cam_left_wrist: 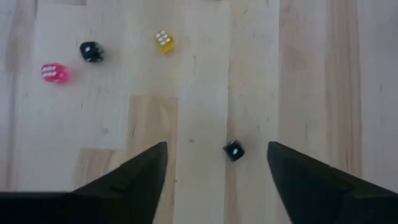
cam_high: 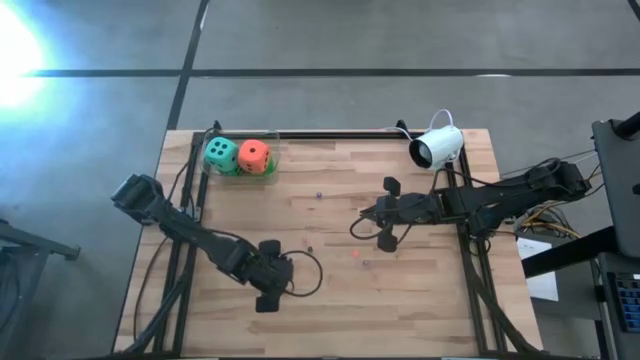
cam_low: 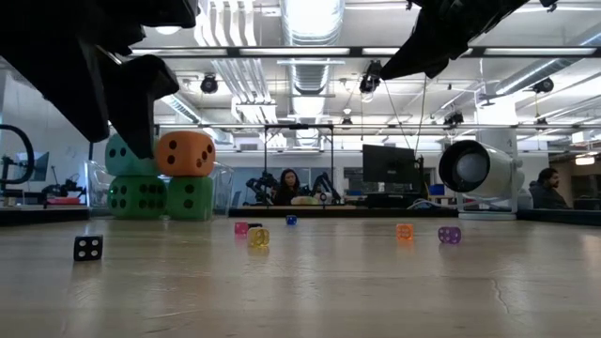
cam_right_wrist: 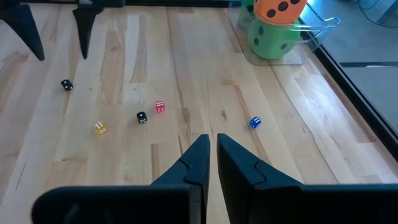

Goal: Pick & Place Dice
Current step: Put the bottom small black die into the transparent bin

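1. The four big foam dice (cam_high: 238,157) are being kept stacked in a clear tray (cam_right_wrist: 311,34) at the far left corner of the wooden table (cam_high: 420,300), apparently parked there: teal and orange-red on top, two green beneath.
2. Near the middle of the table, well apart from that tray, tiny dice are lying scattered: a pink die (cam_right_wrist: 160,106), a yellow die (cam_right_wrist: 99,128) and a blue die (cam_right_wrist: 254,122).
3. The left gripper (cam_left_wrist: 216,165) is being hung over the table's near side, fingers spread and empty, straddling a small black die (cam_left_wrist: 234,151), presumably lined up for a pinch.
4. The right gripper (cam_right_wrist: 211,155) is being held towards the table's right, clenched on nothing, seemingly waiting.
5. A white lamp (cam_high: 437,147) is being kept at the table's far edge.
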